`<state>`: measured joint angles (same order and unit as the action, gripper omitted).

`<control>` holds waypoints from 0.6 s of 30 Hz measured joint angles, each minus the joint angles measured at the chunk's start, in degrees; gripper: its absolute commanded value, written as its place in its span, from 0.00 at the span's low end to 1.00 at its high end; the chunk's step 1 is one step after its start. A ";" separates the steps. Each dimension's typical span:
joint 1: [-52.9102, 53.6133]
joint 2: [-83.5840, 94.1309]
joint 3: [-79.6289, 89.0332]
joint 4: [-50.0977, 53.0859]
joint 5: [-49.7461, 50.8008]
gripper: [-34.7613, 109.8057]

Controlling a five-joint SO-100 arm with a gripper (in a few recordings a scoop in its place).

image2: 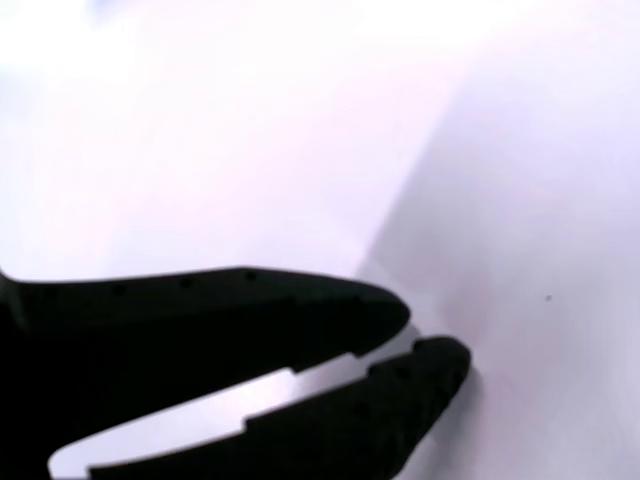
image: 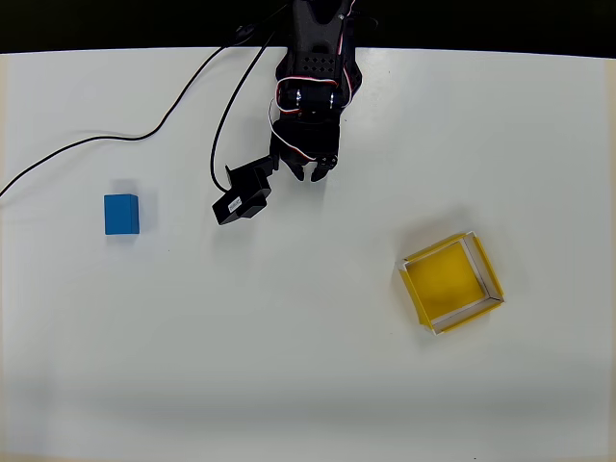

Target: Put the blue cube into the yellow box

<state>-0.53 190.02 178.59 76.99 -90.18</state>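
Note:
The blue cube (image: 121, 214) lies on the white table at the left in the overhead view. Far to the right and a little nearer the front sits the yellow box (image: 452, 282), an open tray with pale rim walls, turned at a slight angle and with nothing in it. My black gripper (image: 310, 173) hangs near the table's back edge at the centre, well apart from both. In the wrist view its two black fingers lie almost together over bare table, so the gripper (image2: 425, 335) is shut on nothing.
A black cable (image: 115, 138) runs from the arm's base (image: 313, 58) across the back left of the table (image: 289, 366). The wrist camera block (image: 241, 197) sticks out to the left of the gripper.

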 measured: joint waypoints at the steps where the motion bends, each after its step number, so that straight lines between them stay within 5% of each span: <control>1: 0.00 0.00 0.00 0.00 0.00 0.24; 18: 5.19 -1.58 0.00 -5.36 -4.75 0.28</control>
<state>4.66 188.44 178.59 71.63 -94.92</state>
